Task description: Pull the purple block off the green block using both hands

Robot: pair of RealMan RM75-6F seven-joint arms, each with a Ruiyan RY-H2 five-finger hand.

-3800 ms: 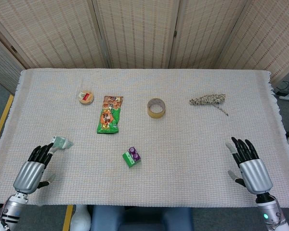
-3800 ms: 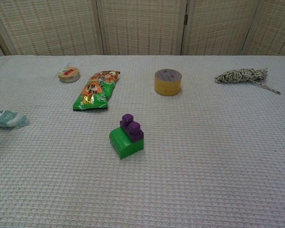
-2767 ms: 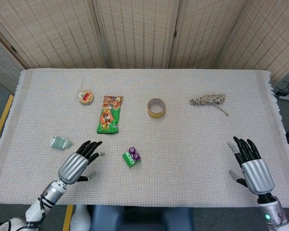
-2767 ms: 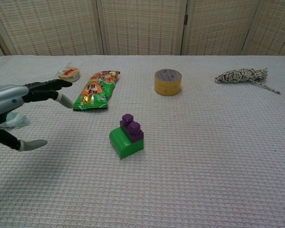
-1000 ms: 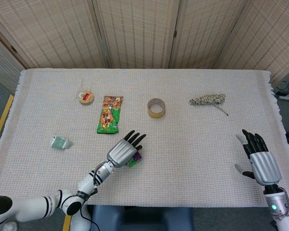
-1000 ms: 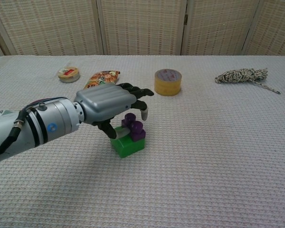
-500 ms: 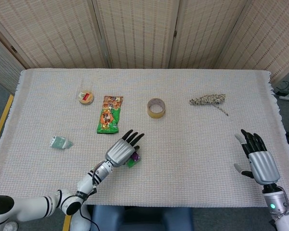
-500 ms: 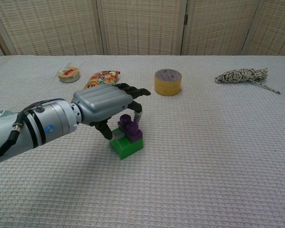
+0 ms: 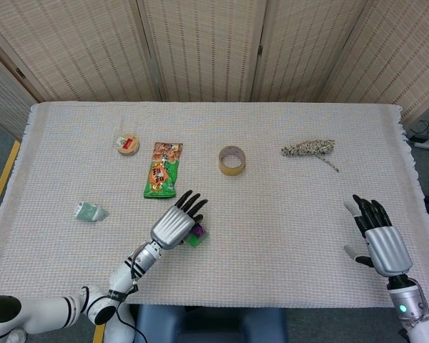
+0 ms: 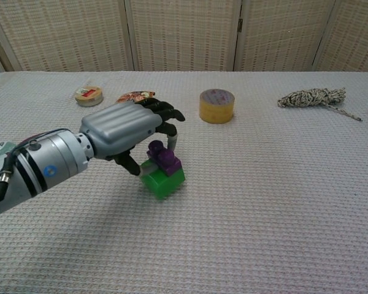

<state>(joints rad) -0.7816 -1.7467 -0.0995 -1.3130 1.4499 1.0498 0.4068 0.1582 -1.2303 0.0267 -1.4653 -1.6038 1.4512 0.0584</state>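
Note:
The purple block [image 10: 164, 156] sits on top of the green block [image 10: 167, 182] near the table's front centre. The pair stands slightly turned and tipped. My left hand [image 10: 126, 135] arches over them from the left, thumb against the green block's left side and a fingertip behind the purple block, so it grips the stack. In the head view the left hand [image 9: 175, 223] covers most of the stack, with only a bit of the purple block [image 9: 198, 230] and the green block [image 9: 192, 241] showing. My right hand [image 9: 377, 236] hovers far to the right with spread fingers, holding nothing.
A green snack packet [image 9: 161, 179] lies just behind the left hand. Further back are a yellow tape roll [image 9: 232, 160], a small round tin [image 9: 128, 144] and a rope bundle [image 9: 309, 148]. A crumpled wrapper [image 9: 90, 211] lies at the left.
My left hand has swung in from the left front edge onto the stack and closed its thumb and fingers on it. The stack has turned and shifted a little. The right hand barely moved.

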